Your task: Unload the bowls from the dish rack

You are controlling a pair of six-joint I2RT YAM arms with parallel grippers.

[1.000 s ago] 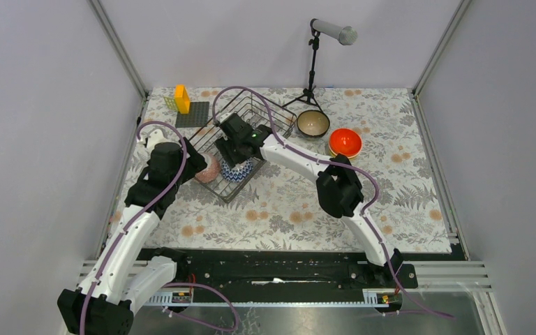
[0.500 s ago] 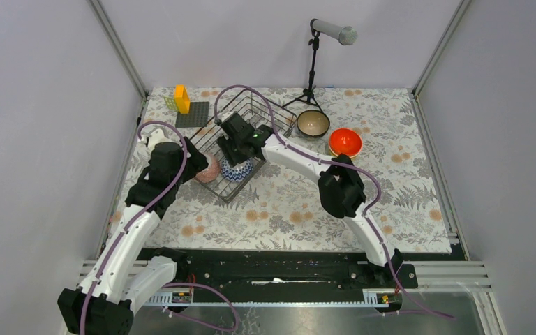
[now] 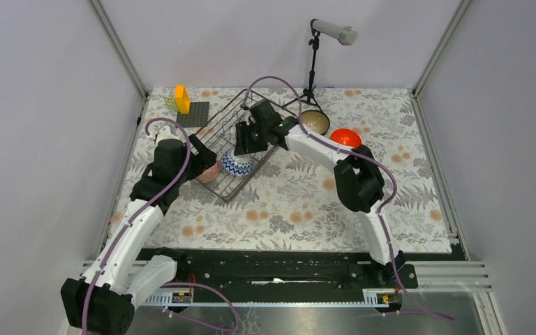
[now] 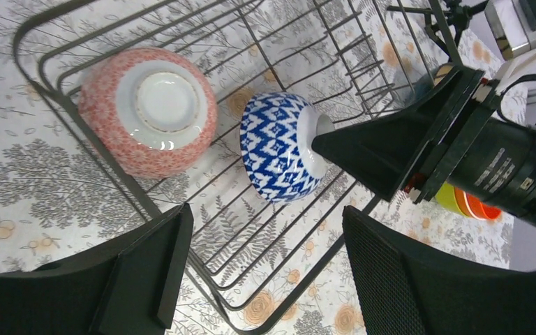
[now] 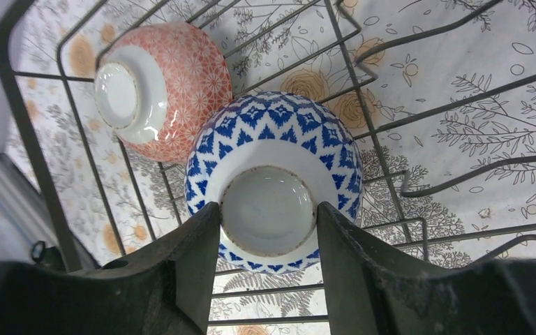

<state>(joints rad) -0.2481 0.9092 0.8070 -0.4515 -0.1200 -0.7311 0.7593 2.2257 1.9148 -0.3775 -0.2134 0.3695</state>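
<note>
In the dish rack (image 3: pixel 249 180) (image 4: pixel 15 43) lie two bowls. The pink speckled bowl (image 3: pixel 210 173) (image 4: pixel 146 112) (image 5: pixel 162 87) rests upside down near the rack's left corner. The blue-and-white bowl (image 3: pixel 237 165) (image 4: pixel 276 148) (image 5: pixel 272 136) is tipped on its side, and my right gripper (image 3: pixel 247 145) (image 5: pixel 268 209) is shut on its white foot ring, a finger touching each side. My left gripper (image 3: pixel 199 151) (image 4: pixel 265 230) hangs open above the rack's near corner, holding nothing. A teal bowl with a beige inside (image 3: pixel 313 123) and an orange bowl (image 3: pixel 345 138) stand on the cloth to the right.
A yellow-orange block (image 3: pixel 181 98) stands by a flat dark plate (image 3: pixel 194 114) at the far left. A microphone stand (image 3: pixel 312 70) rises behind the rack. Upright tines (image 5: pixel 391 174) stand close to the held bowl. A flowered cloth (image 3: pixel 286 209) covers the table.
My right gripper narrowed onto the blue-and-white bowl's foot and rose a little and turned, tipping the bowl. The left arm edged forward over the rack's corner.
</note>
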